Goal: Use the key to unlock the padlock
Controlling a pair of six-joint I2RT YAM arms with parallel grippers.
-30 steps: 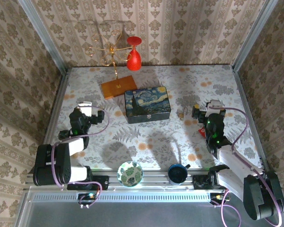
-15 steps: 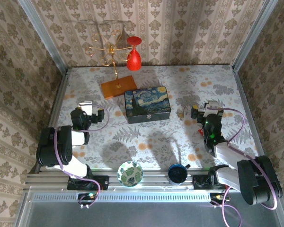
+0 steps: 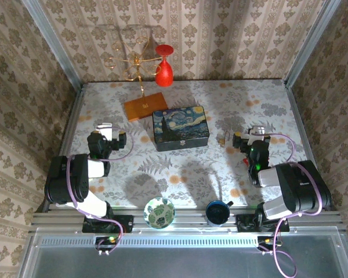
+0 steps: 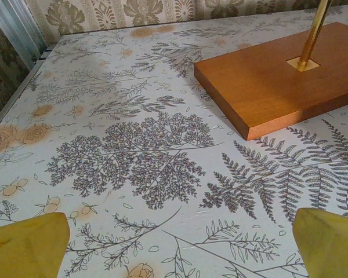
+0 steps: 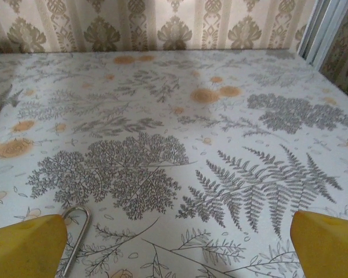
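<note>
The tiny padlock [image 3: 222,139] lies on the floral table just left of my right gripper [image 3: 252,138]. In the right wrist view its silvery U-shaped shackle [image 5: 75,237] rests on the table beside my left yellow fingertip [image 5: 29,246]; its body is cut off by the frame's lower edge. The right gripper [image 5: 178,246] is open with bare table between the fingers. My left gripper [image 3: 106,136] sits near the table's left side, also open [image 4: 178,246], holding nothing. I cannot make out the key.
A painted blue box [image 3: 180,128] stands mid-table. Behind it is a wooden base [image 3: 145,106] [image 4: 278,87] with a gold pole [image 4: 313,29] and a red glass [image 3: 164,69]. A patterned bowl [image 3: 159,211] and blue mug [image 3: 218,212] sit at the near edge.
Both arms have moved, and the grippers have come down slightly toward the table. Both grippers stayed open.
</note>
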